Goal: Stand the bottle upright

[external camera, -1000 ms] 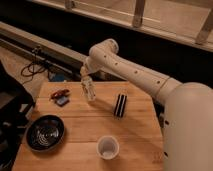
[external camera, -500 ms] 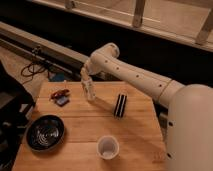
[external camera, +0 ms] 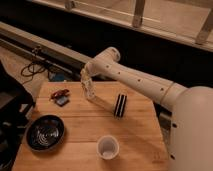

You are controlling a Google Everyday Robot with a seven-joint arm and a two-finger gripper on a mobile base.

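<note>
My gripper hangs down from the white arm over the far middle of the wooden table. The bottle, slim and pale, is right at the gripper's tip, close to upright with a slight tilt. Its lower end is at or just above the table top. The bottle and the gripper blend together, so I cannot make out the grip.
A flat black ribbed block lies right of the gripper. A white cup stands near the front. A dark bowl sits at the front left. A small red and blue item lies at the far left.
The arm's elbow has shifted slightly right and down. The gripper and bottle stay at nearly the same spot.
</note>
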